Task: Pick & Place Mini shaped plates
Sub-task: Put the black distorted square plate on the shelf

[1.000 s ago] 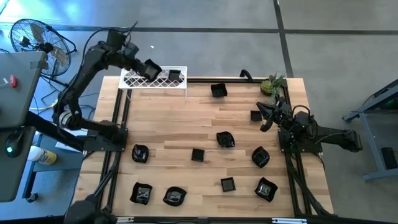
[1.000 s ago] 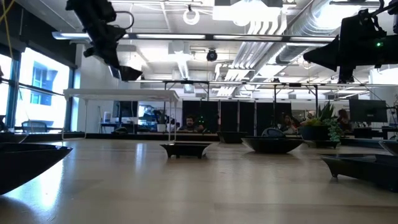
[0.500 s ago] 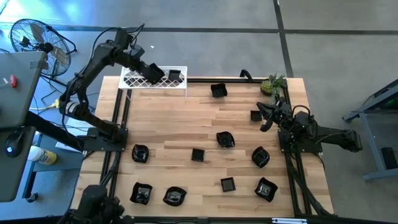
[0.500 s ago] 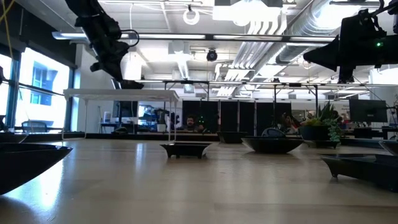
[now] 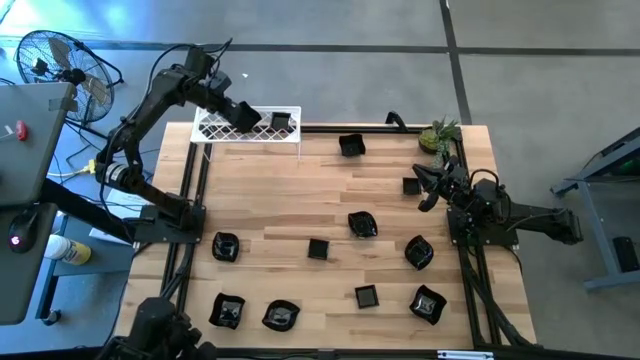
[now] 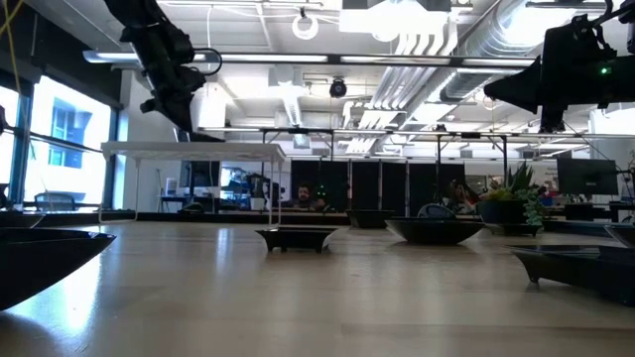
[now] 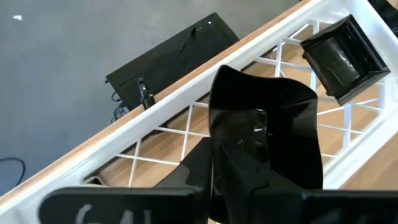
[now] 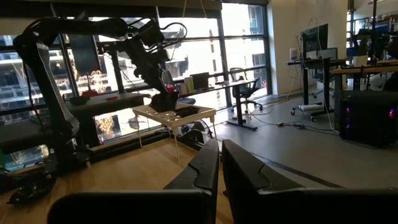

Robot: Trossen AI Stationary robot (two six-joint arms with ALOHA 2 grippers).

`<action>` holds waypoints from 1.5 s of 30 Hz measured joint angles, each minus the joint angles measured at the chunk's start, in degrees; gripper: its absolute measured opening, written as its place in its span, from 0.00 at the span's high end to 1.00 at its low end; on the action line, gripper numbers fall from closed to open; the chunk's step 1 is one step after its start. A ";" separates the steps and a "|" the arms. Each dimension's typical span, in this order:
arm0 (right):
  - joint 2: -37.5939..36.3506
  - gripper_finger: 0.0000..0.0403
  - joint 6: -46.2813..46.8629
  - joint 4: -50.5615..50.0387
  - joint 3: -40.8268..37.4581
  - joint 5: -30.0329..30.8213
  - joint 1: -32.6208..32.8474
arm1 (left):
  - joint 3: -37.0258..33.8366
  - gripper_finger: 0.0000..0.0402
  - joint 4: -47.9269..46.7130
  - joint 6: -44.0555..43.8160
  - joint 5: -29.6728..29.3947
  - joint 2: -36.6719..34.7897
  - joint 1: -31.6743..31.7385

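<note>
Plates: mini shaped plates (image 5: pixel 362 224) lie scattered on the table (image 5: pixel 300 200); one square plate (image 5: pixel 281 122) sits on the white rack (image 5: pixel 215 129) at far left.
High view: left gripper (image 5: pixel 248 120) hovers over that rack; right gripper (image 5: pixel 428 186) waits far right, clenched empty.
Low view: rack (image 6: pixel 193 151) stands level.
Left wrist view: wavy plate (image 7: pixel 267 140) gripped above the mesh.
Advice: lower it flat beside the square plate before letting go.
Writing: none legible.

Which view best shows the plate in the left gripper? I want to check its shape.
Left wrist view: the wavy-rimmed plate fills it above the rack. High and right wrist views show it small; so does the low view.
</note>
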 joint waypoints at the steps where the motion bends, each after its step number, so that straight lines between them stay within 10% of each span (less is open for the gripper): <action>1: 0.00 0.96 0.00 0.00 0.02 0.00 0.01 | 0.00 0.91 0.15 0.00 0.00 0.00 0.00; 16: 0.00 0.96 0.00 0.00 0.00 0.00 0.01 | 6.70 0.82 -5.22 0.94 -0.81 -0.24 -0.02; 24: 0.00 0.96 0.07 0.00 0.01 0.00 0.00 | 5.59 0.97 -11.96 1.70 -16.54 0.80 0.04; 45: 0.00 0.96 0.07 0.00 0.01 0.00 0.00 | 2.84 1.00 -8.72 0.39 -13.23 0.81 -0.04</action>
